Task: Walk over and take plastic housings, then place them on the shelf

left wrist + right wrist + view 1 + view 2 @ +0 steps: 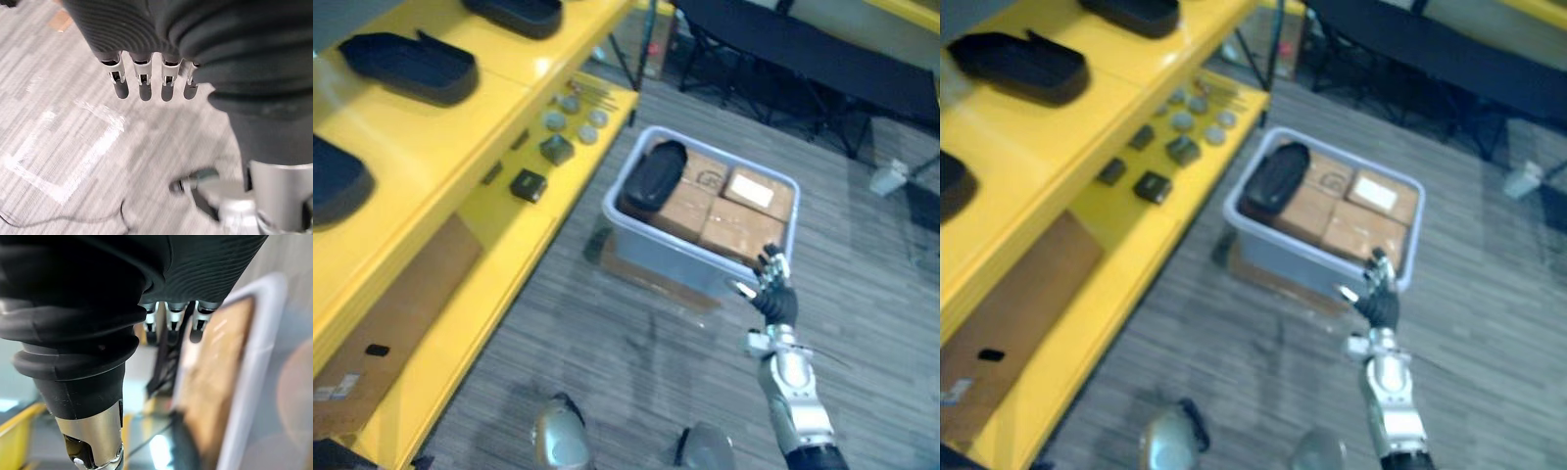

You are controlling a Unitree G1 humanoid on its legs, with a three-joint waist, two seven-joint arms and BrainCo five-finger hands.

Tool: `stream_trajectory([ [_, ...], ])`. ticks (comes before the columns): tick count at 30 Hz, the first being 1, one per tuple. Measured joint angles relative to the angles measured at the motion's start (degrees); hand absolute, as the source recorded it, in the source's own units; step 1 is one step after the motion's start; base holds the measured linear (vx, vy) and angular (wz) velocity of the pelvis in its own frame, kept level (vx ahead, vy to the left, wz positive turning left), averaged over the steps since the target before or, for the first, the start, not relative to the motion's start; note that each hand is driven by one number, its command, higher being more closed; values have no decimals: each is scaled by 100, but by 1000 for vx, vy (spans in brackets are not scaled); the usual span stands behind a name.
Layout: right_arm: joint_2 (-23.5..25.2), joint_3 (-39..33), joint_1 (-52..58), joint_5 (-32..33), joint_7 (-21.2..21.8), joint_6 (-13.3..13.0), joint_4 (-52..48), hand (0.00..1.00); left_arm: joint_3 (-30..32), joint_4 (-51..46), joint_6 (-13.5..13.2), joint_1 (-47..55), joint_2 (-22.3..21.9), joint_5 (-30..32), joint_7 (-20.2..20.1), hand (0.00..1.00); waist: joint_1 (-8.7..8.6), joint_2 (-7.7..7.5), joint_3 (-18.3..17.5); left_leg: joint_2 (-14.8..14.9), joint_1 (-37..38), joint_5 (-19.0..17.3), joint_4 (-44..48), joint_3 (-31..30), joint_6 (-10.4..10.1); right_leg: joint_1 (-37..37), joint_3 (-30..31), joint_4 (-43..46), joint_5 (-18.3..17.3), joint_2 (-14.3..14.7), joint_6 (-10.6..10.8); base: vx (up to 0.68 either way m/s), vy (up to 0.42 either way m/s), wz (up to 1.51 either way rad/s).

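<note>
A black plastic housing (pixel 654 174) lies at the left end of a grey bin (pixel 666 245) on the floor, beside several brown cardboard boxes (pixel 732 211). More black housings (pixel 411 67) rest on the top of the yellow shelf (pixel 460 147) at the left. My right hand (pixel 775 292) hovers open at the bin's near right corner, fingers spread and holding nothing. In the right wrist view its fingers (pixel 172 316) point over the bin's rim (pixel 254 352). My left hand (pixel 142 73) hangs open over bare floor with nothing in it.
Small round parts (pixel 570 119) and little black boxes (pixel 528 184) sit on the shelf's lowest level. A cardboard sheet (pixel 401 313) lies on its lowest level. A dark folding table (pixel 783 39) stands behind the bin. A white object (pixel 889 178) lies on the floor at the right.
</note>
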Motion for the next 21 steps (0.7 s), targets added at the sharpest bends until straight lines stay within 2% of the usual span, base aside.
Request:
stream_trajectory([
  [1, -58, -197, 59, 13, -4, -8, 83, 0, -105, -32, -160, -63, -102, -29, -70, 0, -105, 42, 26, -50, 22, 67, -215, -209, -129, -157, 110, -57, -7, 80, -13, -86, -225, -86],
  [2, -82, -304, 121, 26, -3, -25, 105, 0, -86, -32, -217, -78, -114, -157, -46, 0, -138, 44, 41, -81, 54, 74, -325, -309, -183, -236, 189, -74, -12, 118, -22, -90, -164, -89],
  [3, -124, -486, 213, 141, -10, -126, 153, 0, -131, -31, -311, -78, -93, -248, 8, 0, -188, 64, 79, -157, 179, 74, -578, -451, -359, -404, 379, -46, -19, 170, -36, -85, -105, -73],
  [4, -122, -555, 268, 156, -18, -186, 173, 0, -176, -39, -365, -79, -78, -340, 90, 0, -210, 23, 105, -196, 214, 79, -675, -477, -460, -506, 473, -11, -21, 170, -45, -94, -64, -71],
  [5, -118, -709, 399, 234, -55, -286, 213, 0, -200, -107, -424, -108, -49, -424, 275, 0, -304, -13, 131, -272, 221, 82, -760, -514, -526, -652, 591, 33, -27, 174, -53, -90, -44, -43],
  [8, 53, -797, 821, 349, -130, -526, 354, 0, -311, -414, -599, -180, 94, -384, 557, 0, -344, -131, 275, -327, 297, 37, -777, -559, -597, -646, 669, -74, 74, 187, -51, -70, 10, -22],
  [12, 443, -793, 1026, 403, 124, -770, 374, 0, -703, -891, -665, -167, 195, -392, 678, 0, -329, -142, 299, -485, 281, -16, -786, -696, -593, -528, 655, -343, 234, 111, 6, -16, 50, 3],
  [14, 604, -778, 981, 403, 269, -858, 373, 0, -820, -1039, -656, -114, 174, -387, 871, 0, -300, -138, 301, -622, 276, -34, -783, -860, -536, -454, 628, -455, 283, 34, 52, 27, 60, 11],
  [17, 810, -626, 876, 404, 237, -882, 371, 0, -932, -1393, -643, -43, 134, -367, 1107, 0, -105, -118, 292, -815, 201, -152, -639, -1177, -438, -300, 592, -577, 364, -56, 141, 67, 66, 13],
  [19, 886, -433, 777, 419, 111, -873, 372, 0, -965, -1576, -610, 1, 109, -307, 1212, 0, 86, -96, 289, -850, 92, -421, -293, -1382, -379, -171, 533, -601, 381, -67, 167, 44, 99, 14],
  [21, 970, -374, 779, 556, -25, -874, 379, 0, -954, -1589, -548, -2, 98, -174, 1208, 0, 141, -87, 292, -870, 83, -641, -29, -1497, -331, 4, 418, -565, 380, -88, 165, 33, 158, 22],
])
